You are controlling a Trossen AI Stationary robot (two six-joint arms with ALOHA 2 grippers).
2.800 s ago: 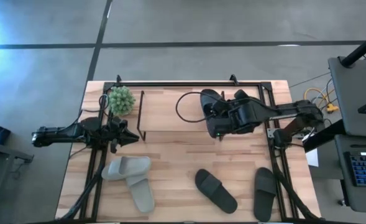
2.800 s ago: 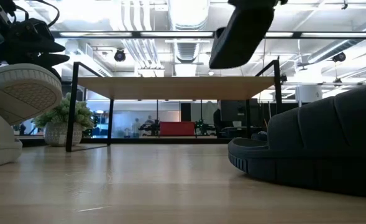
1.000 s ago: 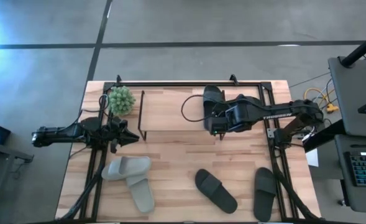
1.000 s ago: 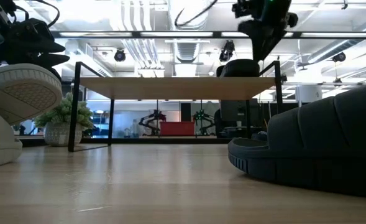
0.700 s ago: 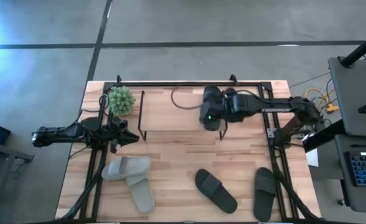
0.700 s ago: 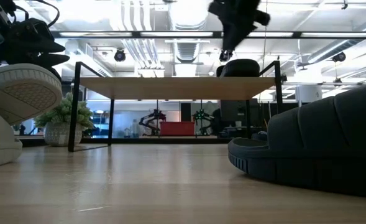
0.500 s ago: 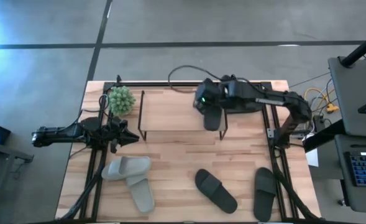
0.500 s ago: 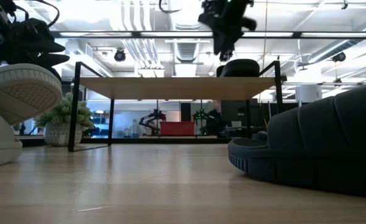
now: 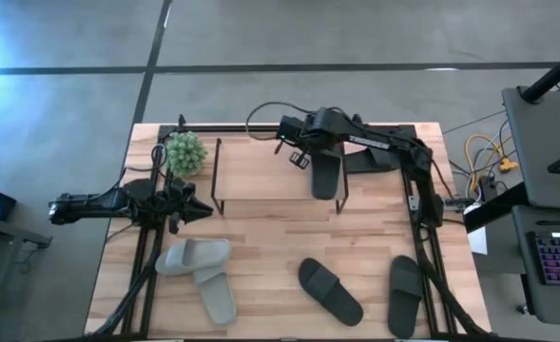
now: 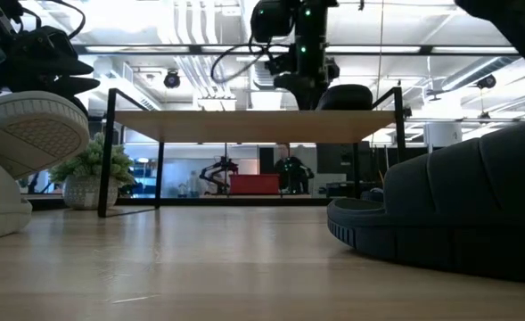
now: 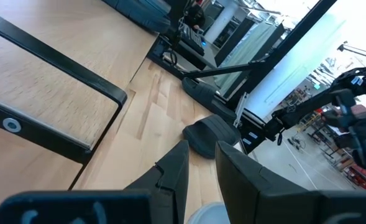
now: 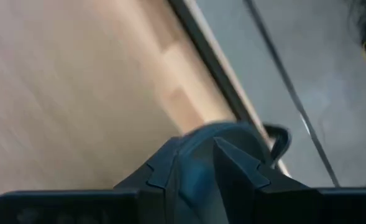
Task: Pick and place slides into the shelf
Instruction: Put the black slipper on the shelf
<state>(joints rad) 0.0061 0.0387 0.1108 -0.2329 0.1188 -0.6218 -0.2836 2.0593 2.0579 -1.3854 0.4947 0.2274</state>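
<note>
The shelf [image 9: 218,177] [image 10: 244,114] stands at the table's far middle and shows black rods and a tan top. One black slide [image 9: 325,179] [image 10: 344,96] lies flat on its right end. My right gripper [image 9: 296,155] [image 10: 299,87] [image 12: 196,146] hovers above the shelf, just left of that slide, with its fingers close together and touching nothing. Two more black slides [image 9: 329,290] [image 9: 403,294] and two pale grey-green slides [image 9: 196,256] [image 9: 216,296] lie near the near edge. My left gripper [image 9: 206,211] [image 11: 201,146] waits at the left side, part open.
A small potted plant [image 9: 185,152] [image 10: 88,174] sits at the far left corner beside the shelf. The black rail frame [image 9: 260,128] edges the table. Bare wood lies between the shelf and the slides on the table. To the right of the table is a desk with a keyboard [image 9: 555,256].
My right gripper, empty, has swung from over the near end of the shelved black slide toward the far edge and to the left, turning as it went. It now hovers left of that slide. Before that, it set the slide down on the shelf.
</note>
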